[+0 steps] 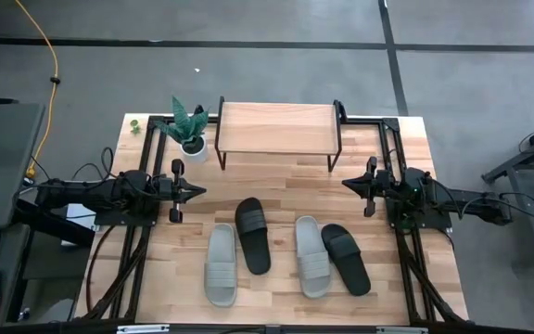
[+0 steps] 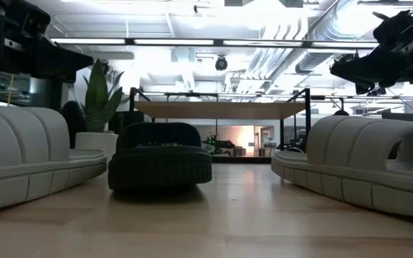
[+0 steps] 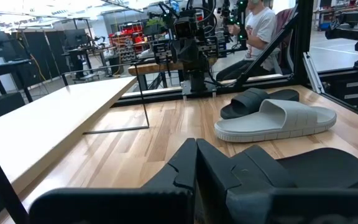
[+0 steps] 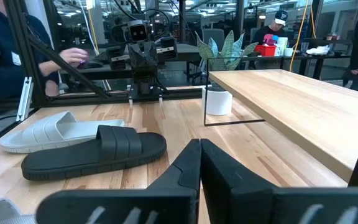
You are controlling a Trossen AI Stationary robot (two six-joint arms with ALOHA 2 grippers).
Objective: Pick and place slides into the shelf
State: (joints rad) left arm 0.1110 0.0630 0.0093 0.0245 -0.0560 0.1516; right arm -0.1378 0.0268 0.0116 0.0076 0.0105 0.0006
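Closest to your low camera, two pale slides fill both sides of that view, with a black slide [image 2: 160, 163] standing between them, farther back.

Note that both pincers are fully closed and hold nothing. Your left gripper [image 1: 199, 191] hovers near the left edge of the tabletop [image 1: 286, 190], fingertips pressed together and pointing toward the centre. Your right gripper [image 1: 348, 184] mirrors it near the right edge, tips together, pointing inward. Neither touches a slide or the shelf. Both arms lie stretched low and level, reaching in from the side edges, well apart from each other.

Observe the shelf [image 1: 277, 128] at the far edge of the tabletop, centred between the arms. Its plank top carries nothing. The space under it is hard to judge from above, but the low view appears to show it unoccupied.

Locate all four slides on the near half of the tabletop, in a loose row. From the left edge: the left pale slide [image 1: 222, 265], the left black slide [image 1: 252, 235] just beside it and slightly farther back, the right pale slide [image 1: 311, 256], and the right black slide [image 1: 346, 259] angled toward the near right corner.

A small potted plant [image 1: 189, 126] stands just beside the shelf's left end.
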